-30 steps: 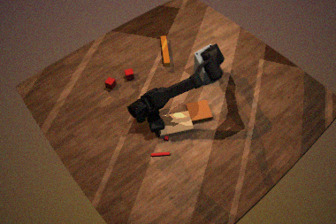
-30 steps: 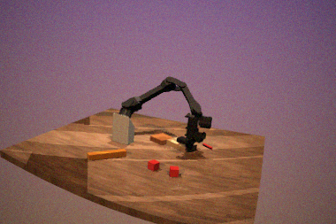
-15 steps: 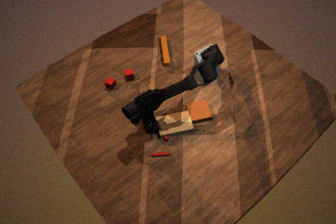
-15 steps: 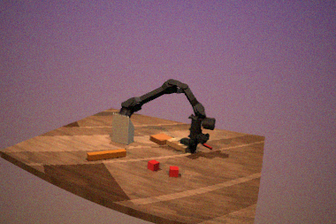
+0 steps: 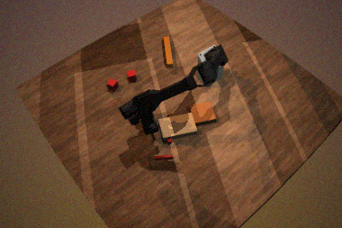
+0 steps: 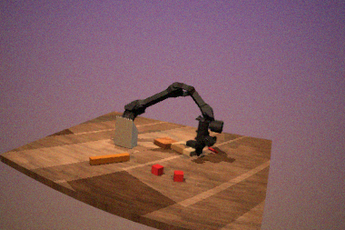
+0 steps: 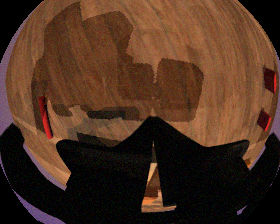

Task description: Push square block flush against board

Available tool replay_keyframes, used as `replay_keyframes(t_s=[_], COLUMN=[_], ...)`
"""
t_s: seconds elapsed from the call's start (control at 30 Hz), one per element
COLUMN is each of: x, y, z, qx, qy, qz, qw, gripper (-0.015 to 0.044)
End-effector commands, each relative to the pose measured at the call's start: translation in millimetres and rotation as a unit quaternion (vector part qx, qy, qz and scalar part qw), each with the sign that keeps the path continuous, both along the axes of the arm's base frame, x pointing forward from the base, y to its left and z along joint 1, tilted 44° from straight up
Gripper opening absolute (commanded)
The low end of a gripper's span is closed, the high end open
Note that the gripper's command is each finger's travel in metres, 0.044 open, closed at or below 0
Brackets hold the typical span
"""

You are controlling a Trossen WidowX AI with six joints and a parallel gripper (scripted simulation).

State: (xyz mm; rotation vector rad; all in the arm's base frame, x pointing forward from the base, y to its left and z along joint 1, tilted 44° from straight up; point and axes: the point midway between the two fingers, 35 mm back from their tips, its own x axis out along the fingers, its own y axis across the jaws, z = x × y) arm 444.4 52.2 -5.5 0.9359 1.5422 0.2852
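The orange square block lies flat beside the right end of the pale board in the top view. Part of the block's left side meets or nearly meets that end; a thin gap cannot be ruled out. The block sits offset toward the back, so its front and rear edges are not even with the board's long edges. My gripper is shut and empty, low at the board's far left end. Whether it touches the board is hidden.
A red rod and a small red piece lie in front of the board. Two red cubes lie at the left in the top view. An orange bar lies near the arm's base.
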Motion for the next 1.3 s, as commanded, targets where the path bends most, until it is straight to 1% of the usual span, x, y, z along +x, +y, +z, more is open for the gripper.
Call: replay_keyframes(t_s=[0.0,0.23,0.63,0.93,1.27], x=[2,3,-8,-21,-38], y=[-28,-28,8,34,61], z=[30,29,62,86,111], qx=[-0.001,-0.004,-0.024,-0.037,-0.048], qy=[-0.016,-0.024,-0.160,-0.258,-0.361], qz=[-0.005,-0.005,0.139,0.243,0.352], qw=[1.000,1.000,0.977,0.934,0.862], gripper=[0.0000,0.0000,0.0000,0.0000,0.0000])
